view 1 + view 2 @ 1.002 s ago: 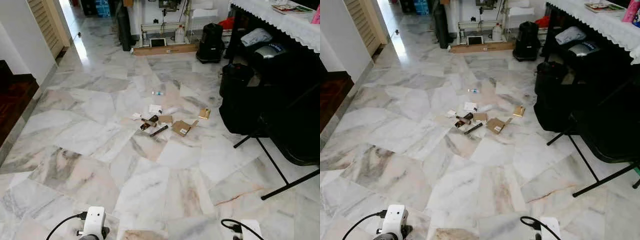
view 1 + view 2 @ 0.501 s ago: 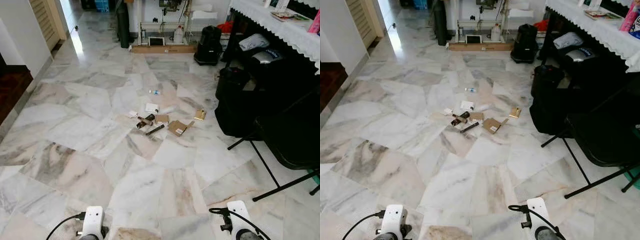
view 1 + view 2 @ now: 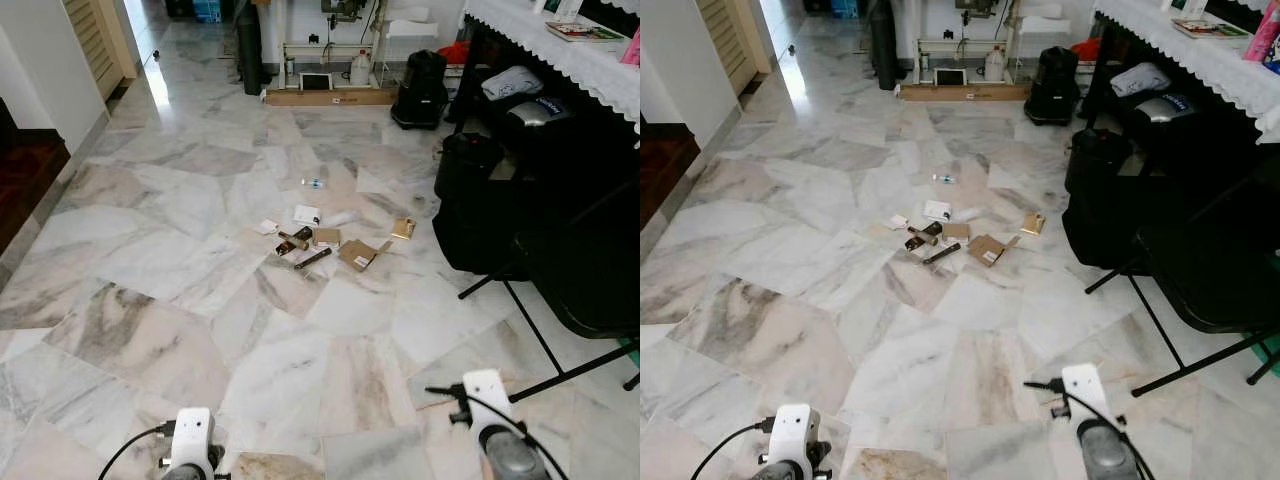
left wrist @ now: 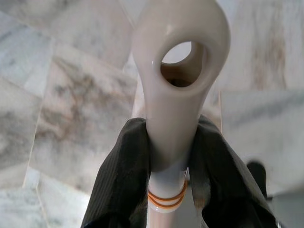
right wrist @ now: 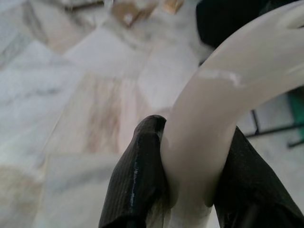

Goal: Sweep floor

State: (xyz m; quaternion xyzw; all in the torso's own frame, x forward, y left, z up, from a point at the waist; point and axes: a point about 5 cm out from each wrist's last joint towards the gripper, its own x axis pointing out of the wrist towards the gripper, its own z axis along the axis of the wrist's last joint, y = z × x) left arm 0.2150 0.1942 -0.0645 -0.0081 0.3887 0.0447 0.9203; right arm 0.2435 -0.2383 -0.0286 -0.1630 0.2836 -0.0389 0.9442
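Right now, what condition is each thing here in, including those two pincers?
left pincer: shut on a cream handle with a hanging hole
right pincer: shut on a curved cream handle
litter pile: scattered on the marble floor, unswept
folding chair: standing unfolded

A marble floor (image 3: 150, 330) is seen, with litter (image 3: 330, 240) scattered on it well ahead of the two grippers: cardboard scraps (image 3: 358, 255), a white paper (image 3: 306, 215) and a dark stick (image 3: 314, 259).
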